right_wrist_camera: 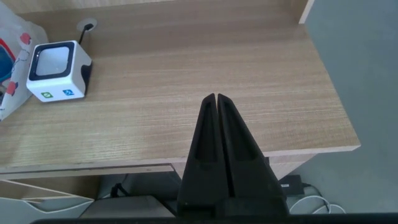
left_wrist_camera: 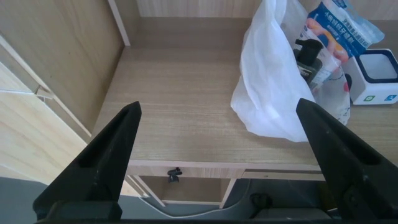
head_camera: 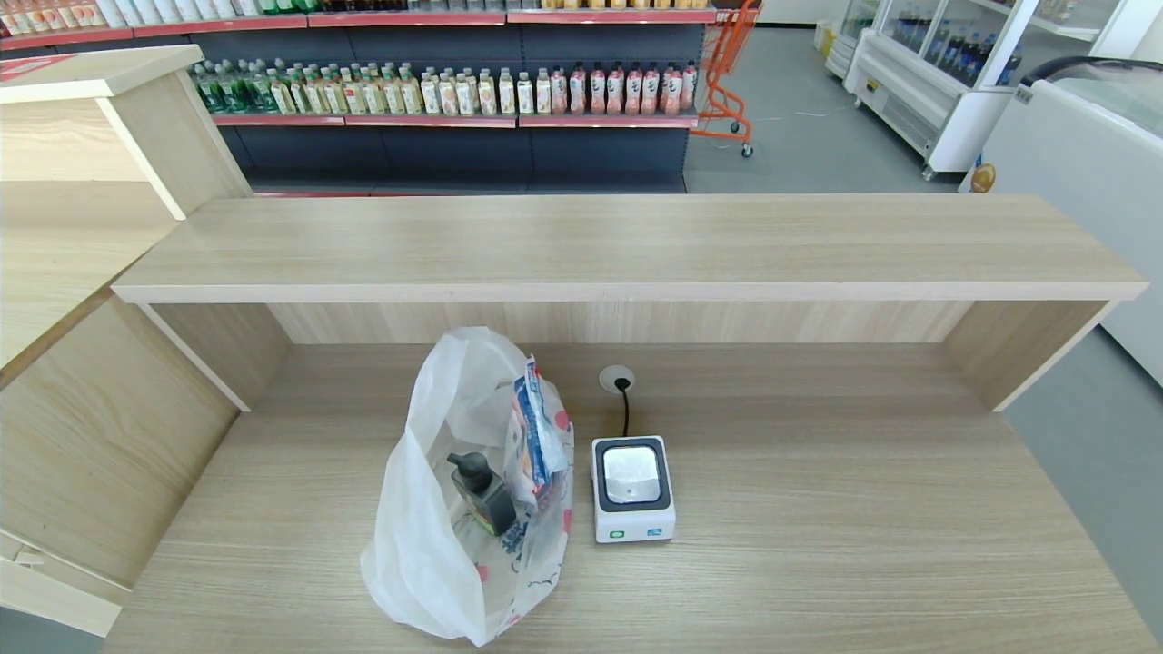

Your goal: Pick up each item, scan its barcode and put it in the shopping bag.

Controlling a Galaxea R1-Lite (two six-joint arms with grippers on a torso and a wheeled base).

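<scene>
One shopping bag (left_wrist_camera: pixel 267 93) lies beyond left tool (left_wrist_camera: pixel 219 104).

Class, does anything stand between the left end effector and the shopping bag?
Nothing visible does: only bare desk lies between the open left end effector and the bag. The scanner sits beyond the bag.

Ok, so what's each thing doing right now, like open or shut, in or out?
shopping bag: open at the top, standing on the counter.
pump bottle: inside the bag, tilted.
snack packet: inside the bag, on end.
scanner: beside the bag, cable attached, nothing on it.
left gripper: open, empty.
right gripper: shut, empty.
</scene>
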